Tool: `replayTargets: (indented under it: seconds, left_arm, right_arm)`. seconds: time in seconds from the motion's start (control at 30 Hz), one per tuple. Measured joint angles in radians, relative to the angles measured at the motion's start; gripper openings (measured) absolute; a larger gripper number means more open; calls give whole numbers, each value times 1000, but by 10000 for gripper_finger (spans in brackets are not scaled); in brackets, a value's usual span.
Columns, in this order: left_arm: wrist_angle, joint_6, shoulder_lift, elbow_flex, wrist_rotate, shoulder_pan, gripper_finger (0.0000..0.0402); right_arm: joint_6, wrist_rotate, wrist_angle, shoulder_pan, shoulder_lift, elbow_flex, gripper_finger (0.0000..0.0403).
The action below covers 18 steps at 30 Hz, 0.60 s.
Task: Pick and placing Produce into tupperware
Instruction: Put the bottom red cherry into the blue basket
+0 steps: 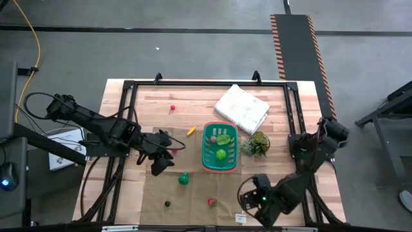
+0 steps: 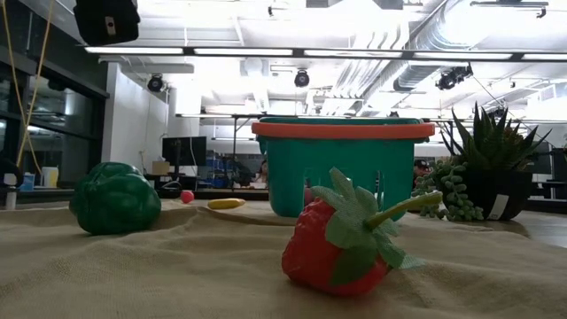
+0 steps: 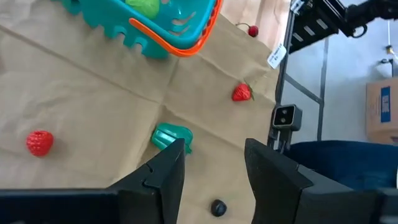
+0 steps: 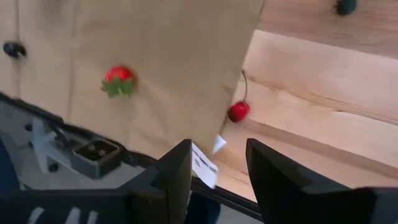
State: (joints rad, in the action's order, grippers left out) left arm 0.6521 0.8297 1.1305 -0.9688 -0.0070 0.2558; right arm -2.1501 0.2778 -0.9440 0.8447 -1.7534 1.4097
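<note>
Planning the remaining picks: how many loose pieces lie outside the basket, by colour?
Red: 4 (strawberry, cherry, bumpy berry, far red ball)
Green: 2 (pepper, small dark green piece)
Yellow: 1 (yellow piece)
Dark: 1 (dark ball)
Total: 8

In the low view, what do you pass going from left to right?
Green pepper → little red berry → yellow piece → strawberry → spiky plant.
</note>
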Motion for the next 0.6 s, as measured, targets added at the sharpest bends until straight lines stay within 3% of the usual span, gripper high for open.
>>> replayTargets:
  seconds: [0.23, 0.43, 0.6]
  left_arm:
    - [2, -97, 0, 0, 43, 0, 154]
    - [1, -187, 0, 0, 158, 0, 154]
    - [0, -306, -3, 0, 224, 0, 154]
  right_arm:
    - [-36, -96, 90, -67, -61, 0, 142]
    - [-145, -109, 140, -95, -88, -1, 142]
    - [-184, -194, 142, -125, -105, -1, 142]
